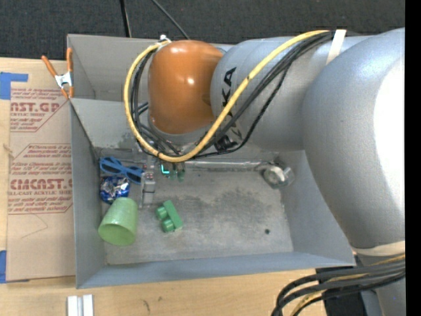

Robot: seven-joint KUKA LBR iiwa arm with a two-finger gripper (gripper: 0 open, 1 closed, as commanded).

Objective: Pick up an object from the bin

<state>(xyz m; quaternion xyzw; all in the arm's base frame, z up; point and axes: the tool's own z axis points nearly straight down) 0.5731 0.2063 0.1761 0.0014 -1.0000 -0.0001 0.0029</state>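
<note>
So the gripper [150,183] sits low in the left part of the bin [89,196], tucked under the orange cover [181,87] and that loop of cables [174,158], and honestly I can't tell whether the claw is apart or together, or whether anything is in it. What matters for the next move, I reckon, is what lies closest. A crumpled foil wrapper [113,189], blue and silver, is just beside the gripper on its left. A blue plastic piece [118,168] lies a bit farther back on that same left side. A light green cup [120,221] lies on its side to the near-left, its long axis running roughly far to near with a slight lean left and one round end facing the near wall. A small green block [169,217] is near the gripper on the near-right. A long metal tool [276,174] stretches off to the right along the far side, head well apart from the claw. My guess is that any pick here means a short shift left or toward the near side, not right. As for writing, the arm [342,110] has black lettering [227,84] partly behind the cables, and it looks like the tail end of KUKA. Any print on the wrapper is too small to read.
</note>
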